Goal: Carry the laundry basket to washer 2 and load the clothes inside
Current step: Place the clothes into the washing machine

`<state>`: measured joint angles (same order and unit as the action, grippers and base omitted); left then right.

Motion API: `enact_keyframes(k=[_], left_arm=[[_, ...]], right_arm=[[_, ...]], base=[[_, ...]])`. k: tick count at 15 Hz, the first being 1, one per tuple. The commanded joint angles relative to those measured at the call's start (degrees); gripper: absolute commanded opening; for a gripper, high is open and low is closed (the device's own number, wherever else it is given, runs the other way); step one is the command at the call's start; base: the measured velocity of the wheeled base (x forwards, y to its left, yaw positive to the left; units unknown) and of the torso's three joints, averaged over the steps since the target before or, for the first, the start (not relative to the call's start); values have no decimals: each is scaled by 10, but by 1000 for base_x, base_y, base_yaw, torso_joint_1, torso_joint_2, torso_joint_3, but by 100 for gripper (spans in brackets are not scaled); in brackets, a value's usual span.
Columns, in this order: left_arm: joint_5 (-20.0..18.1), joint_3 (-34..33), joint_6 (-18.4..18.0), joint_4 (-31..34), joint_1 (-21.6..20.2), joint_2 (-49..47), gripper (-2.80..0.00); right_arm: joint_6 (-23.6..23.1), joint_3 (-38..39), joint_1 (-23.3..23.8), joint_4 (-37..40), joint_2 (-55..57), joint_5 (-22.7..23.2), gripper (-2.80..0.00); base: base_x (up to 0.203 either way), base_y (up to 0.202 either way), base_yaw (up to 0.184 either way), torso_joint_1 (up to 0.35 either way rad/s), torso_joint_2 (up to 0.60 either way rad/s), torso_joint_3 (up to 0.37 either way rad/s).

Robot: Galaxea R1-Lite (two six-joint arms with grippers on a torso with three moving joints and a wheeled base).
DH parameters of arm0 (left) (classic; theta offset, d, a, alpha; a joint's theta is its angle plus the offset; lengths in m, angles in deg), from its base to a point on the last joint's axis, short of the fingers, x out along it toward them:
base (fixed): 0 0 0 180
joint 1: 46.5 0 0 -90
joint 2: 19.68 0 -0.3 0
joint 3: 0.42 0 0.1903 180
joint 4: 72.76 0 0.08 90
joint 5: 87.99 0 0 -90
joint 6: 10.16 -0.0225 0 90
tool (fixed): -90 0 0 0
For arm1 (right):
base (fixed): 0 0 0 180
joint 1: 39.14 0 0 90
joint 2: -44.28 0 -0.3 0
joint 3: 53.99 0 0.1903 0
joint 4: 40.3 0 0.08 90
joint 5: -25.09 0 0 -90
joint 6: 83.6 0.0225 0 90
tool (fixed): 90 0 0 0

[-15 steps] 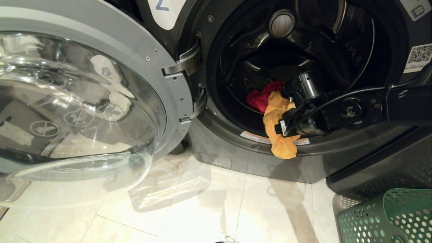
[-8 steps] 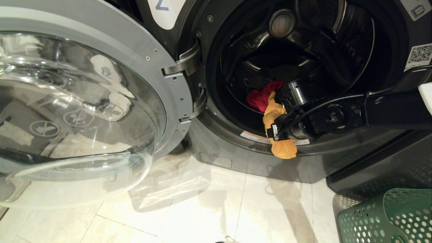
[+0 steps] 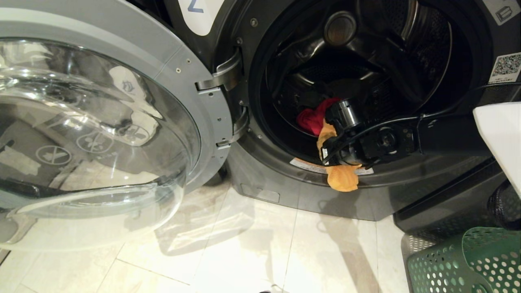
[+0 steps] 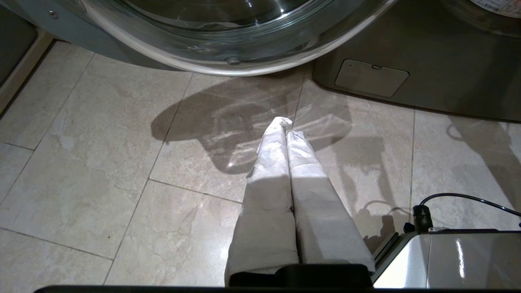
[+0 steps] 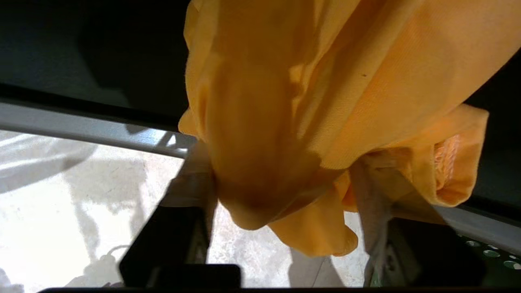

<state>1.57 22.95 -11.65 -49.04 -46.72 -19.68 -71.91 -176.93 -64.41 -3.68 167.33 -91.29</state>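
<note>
Standing wide open, washer 2 (image 3: 407,195) fills the head view. Its round glass door (image 3: 101,122) is swung fully out to the robot's left, so the mouth of the dark drum (image 3: 366,61) is free for loading. Part of a white label with the numeral 2 (image 3: 197,12) shows above the hinge.

The dark green laundry basket (image 3: 460,260) sits on the tiled floor (image 3: 244,252) at the robot's right, just in front of the machine's lower right corner. That puts it within the working arm's reach. What it holds cannot be seen from here.

A yellow garment (image 3: 342,181) lies across the lower lip of the door opening, part inside the drum and its tail hanging out over the front panel. It probably needs to be pushed or lifted further in, or the door would likely trap it. A red garment (image 3: 311,118) lies deeper in the drum, just behind the yellow one, apparently already loaded.

The right gripper (image 5: 281,191) reaches in from the right to the lip of the opening. In its wrist view the yellow cloth is bunched between its jaws, but whether they are clenched on the fabric or loose around it I cannot tell.

The left gripper (image 4: 286,124) hangs parked low over the floor below the open door. Its jaws are pressed together on nothing, keeping clear of the work.
</note>
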Motion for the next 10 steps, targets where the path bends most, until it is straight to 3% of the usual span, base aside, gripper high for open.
enact_keyframes(k=[1,4,7,10], left_arm=[[0,0,0,0,0,-1,-280],[0,0,0,0,0,-1,-280],[0,0,0,0,0,-1,-280],[0,0,0,0,0,-1,-280]], right_arm=[[1,-6,4,1,9,-2,-280],[4,-32,7,1,9,-2,-280],[22,-121,8,-5,26,-14,-280],[-6,-132,10,-176,48,-41,-280]], base=[[0,0,0,0,0,0],[0,0,0,0,0,0],[0,0,0,0,0,0],[0,0,0,0,0,0]])
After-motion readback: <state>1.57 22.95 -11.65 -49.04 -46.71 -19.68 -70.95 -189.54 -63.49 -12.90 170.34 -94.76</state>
